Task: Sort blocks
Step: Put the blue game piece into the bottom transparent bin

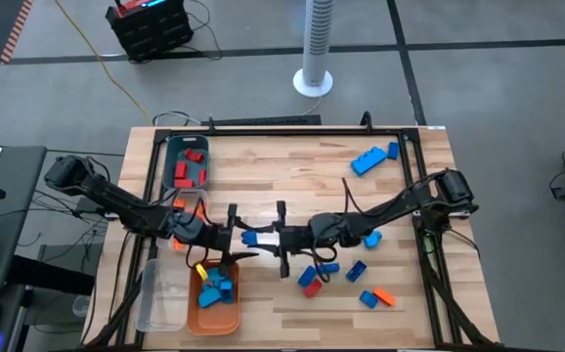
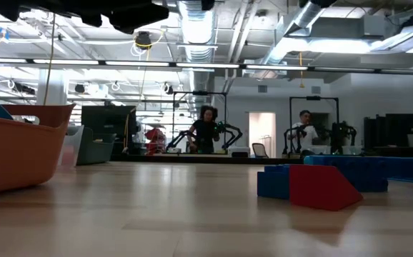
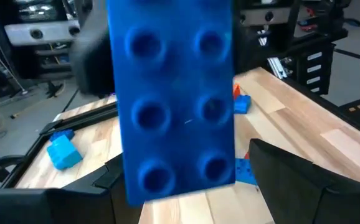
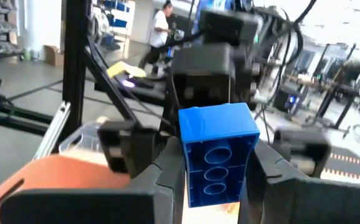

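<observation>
A darker blue block (image 1: 250, 238) hangs over the table's middle between my two grippers, which face each other. My right gripper (image 1: 275, 239) is shut on it; in the right wrist view the block (image 4: 217, 149) shows between its fingers. My left gripper (image 1: 236, 238) is open, and its fingers (image 4: 123, 142) stand apart on either side of the block's free end. The block's studded face (image 3: 174, 106) fills the left wrist view. Loose blue, red and orange blocks (image 1: 356, 269) lie on the table's right half. Light blue ones lie in the orange tray (image 1: 193, 318). My right gripper pinches the blue block between its two fingers, which lie on its two side faces (image 4: 189, 168). The fingers come level from the table's right. The block is lifted clear of the table and points toward my left gripper.
A teal bin (image 1: 170, 161) with red blocks stands at the table's far left, with clear bins (image 1: 160, 293) nearer along the left edge. Two blue blocks (image 1: 370, 158) lie near the far right corner. In the low view a red wedge (image 2: 321, 187) and a blue block (image 2: 274, 182) rest on the tabletop.
</observation>
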Robot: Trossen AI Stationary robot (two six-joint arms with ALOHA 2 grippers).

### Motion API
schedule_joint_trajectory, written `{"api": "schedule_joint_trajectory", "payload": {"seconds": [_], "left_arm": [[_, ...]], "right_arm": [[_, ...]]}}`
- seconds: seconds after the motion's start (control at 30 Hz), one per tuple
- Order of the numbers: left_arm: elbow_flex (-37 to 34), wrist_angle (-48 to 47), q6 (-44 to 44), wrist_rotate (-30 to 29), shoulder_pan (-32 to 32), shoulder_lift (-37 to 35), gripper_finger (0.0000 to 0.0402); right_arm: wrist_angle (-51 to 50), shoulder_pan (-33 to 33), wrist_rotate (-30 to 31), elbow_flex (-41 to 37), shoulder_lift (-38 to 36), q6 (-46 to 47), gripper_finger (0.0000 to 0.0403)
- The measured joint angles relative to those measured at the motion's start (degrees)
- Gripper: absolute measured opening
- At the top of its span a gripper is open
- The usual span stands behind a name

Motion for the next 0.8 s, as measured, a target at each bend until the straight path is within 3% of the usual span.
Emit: {"api": "schedule_joint_trajectory", "payload": {"seconds": [0.53,0.67,0.8], "left_arm": [[0.0,5.0,4.7,-5.0,-0.7,0.0,0.0258],[0.0,5.0,5.7,-6.8,-0.7,0.0,0.0229],[0.0,5.1,5.7,-6.9,-0.7,0.0,0.0172]], "right_arm": [[-4.3,-0.5,0.0,1.4,0.1,-1.5,0.0103],[-4.7,-0.5,0.0,1.4,0.1,-1.5,0.0103],[-5.4,-0.7,0.2,1.4,0.1,-1.0,0.0105]]}}
